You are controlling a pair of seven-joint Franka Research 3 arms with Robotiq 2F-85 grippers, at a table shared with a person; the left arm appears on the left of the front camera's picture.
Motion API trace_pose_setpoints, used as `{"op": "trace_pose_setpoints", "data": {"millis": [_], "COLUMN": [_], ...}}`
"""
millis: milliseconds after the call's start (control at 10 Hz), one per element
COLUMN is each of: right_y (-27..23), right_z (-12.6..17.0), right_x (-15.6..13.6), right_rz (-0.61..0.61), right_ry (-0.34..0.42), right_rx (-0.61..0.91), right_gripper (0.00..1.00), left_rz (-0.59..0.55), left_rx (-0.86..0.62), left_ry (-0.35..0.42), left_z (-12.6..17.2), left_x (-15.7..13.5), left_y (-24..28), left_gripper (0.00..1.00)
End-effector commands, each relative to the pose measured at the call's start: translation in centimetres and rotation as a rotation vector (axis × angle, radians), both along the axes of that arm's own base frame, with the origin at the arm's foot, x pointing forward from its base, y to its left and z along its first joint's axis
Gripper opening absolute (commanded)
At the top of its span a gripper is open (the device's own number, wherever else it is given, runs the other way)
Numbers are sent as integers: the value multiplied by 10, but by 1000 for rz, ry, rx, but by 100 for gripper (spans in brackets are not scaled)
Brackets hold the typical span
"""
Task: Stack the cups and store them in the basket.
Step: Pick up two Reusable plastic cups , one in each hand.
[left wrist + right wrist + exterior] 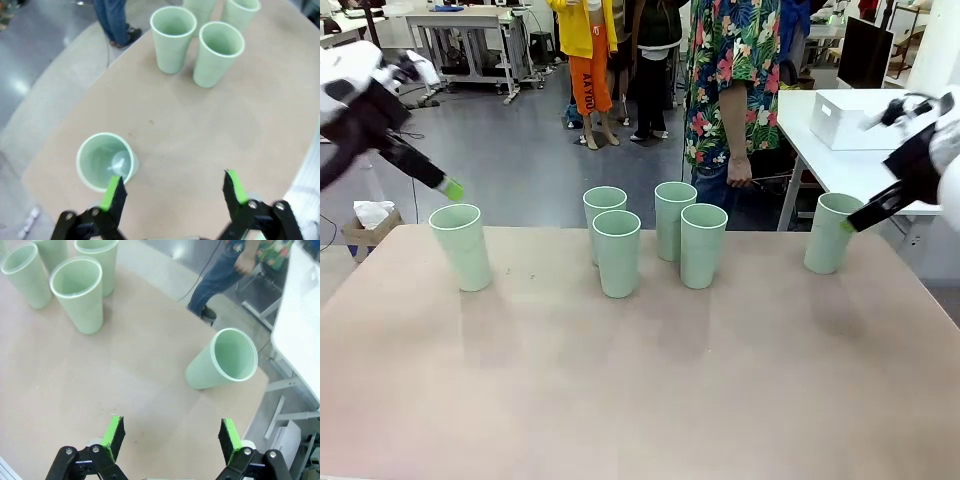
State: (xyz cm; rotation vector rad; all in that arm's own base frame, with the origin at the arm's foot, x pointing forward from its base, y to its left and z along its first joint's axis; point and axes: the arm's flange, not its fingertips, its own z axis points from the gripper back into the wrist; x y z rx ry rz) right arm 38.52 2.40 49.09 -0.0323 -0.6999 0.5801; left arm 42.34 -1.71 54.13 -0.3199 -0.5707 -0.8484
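Left jaws, apart and empty, hang with one green pad [109, 195] over the rim of a tall pale mint-green plastic cup [102, 160]; right jaws, also apart, face a like cup [222, 360] just ahead. Nothing stacked. Four more cups [617, 255] stand between them.

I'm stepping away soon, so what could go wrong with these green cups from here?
1. The far-right pale mint-green plastic tumbler stands close to the edge of the table; a nudge from the open right claw could push it off.
2. The far-left tumbler also sits near an edge, close to the open left claw.
3. The four middle tumblers stand tightly grouped; grasping one may topple neighbours.
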Motion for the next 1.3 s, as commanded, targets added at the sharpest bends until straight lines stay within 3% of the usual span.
{"op": "trace_pose_setpoints", "data": {"millis": [0, 200, 300, 400, 500, 900, 1000, 1200], "right_y": [-38, -69, -74, -70, -70, -72, -87, -130], "right_z": [-16, -27, -33, -39, -2, -9, 14, 50], "right_x": [-25, -12, 0, 14, 8, 12, 44, 86], "right_rz": [68, 130, 170, 190, 72, 104, 162, 196], "right_ry": [-85, -165, -168, -174, -129, -143, -110, -80], "right_rx": [87, 152, 159, 207, 105, 120, 181, 252], "right_gripper": [100, 100, 100, 100, 100, 100, 100, 100], "left_rz": [-108, -262, -322, -297, -233, -248, -297, -331], "left_rx": [-36, -65, -73, -66, -46, -30, -42, -172], "left_ry": [0, -29, -84, -112, -60, -68, -122, -104], "left_z": [14, 20, 15, 0, 22, 16, 35, 42], "left_x": [9, 16, 19, 0, -1, 0, -2, 12], "left_y": [48, 101, 120, 73, 107, 108, 108, 147], "left_gripper": [100, 100, 100, 100, 100, 100, 100, 100]}}
